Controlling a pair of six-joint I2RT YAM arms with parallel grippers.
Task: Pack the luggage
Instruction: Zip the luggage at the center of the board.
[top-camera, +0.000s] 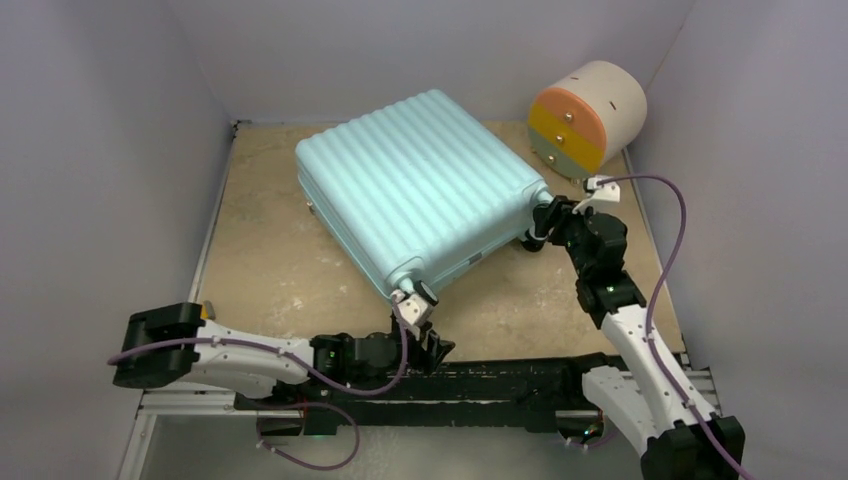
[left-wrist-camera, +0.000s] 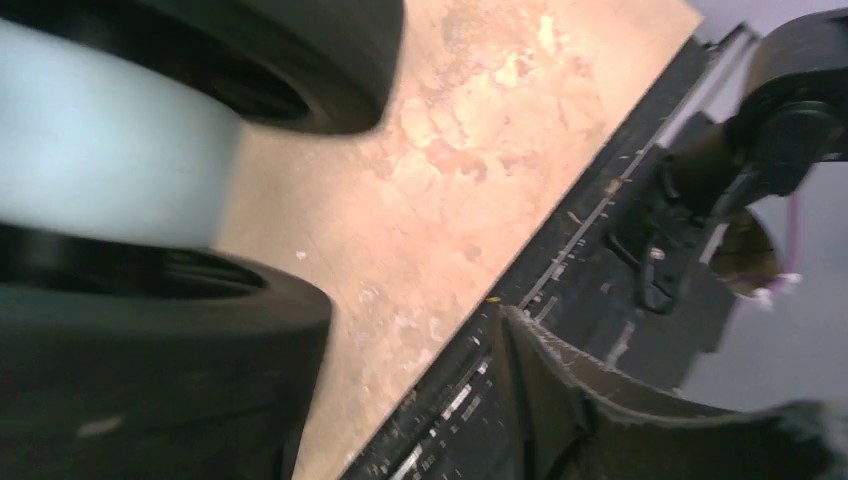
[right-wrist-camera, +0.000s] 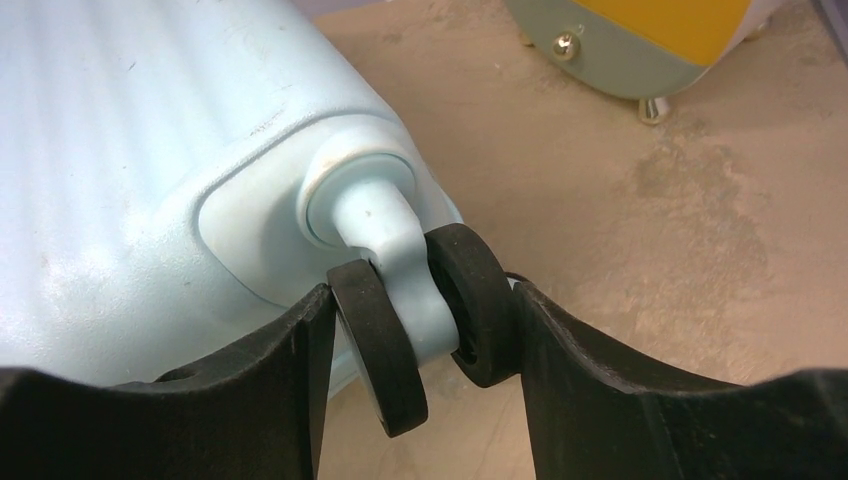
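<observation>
The luggage (top-camera: 420, 185), a pale teal ribbed suitcase, lies closed and flat on the tan table (top-camera: 270, 260). My right gripper (top-camera: 543, 225) is at its right corner. In the right wrist view the right gripper (right-wrist-camera: 420, 340) is open around the twin black wheel (right-wrist-camera: 470, 300) there, one finger on each side. My left gripper (top-camera: 437, 347) is low by the table's near edge, just below the luggage's near corner wheel (top-camera: 424, 293). In the left wrist view that wheel (left-wrist-camera: 150, 330) fills the left side, blurred. The left gripper (left-wrist-camera: 410, 400) looks open and empty; only one finger (left-wrist-camera: 620, 410) shows.
A round cream drawer unit (top-camera: 587, 117) with orange, yellow and green fronts lies at the back right, also in the right wrist view (right-wrist-camera: 640, 40). A black rail (top-camera: 500, 380) runs along the near edge. Grey walls close in the table on three sides.
</observation>
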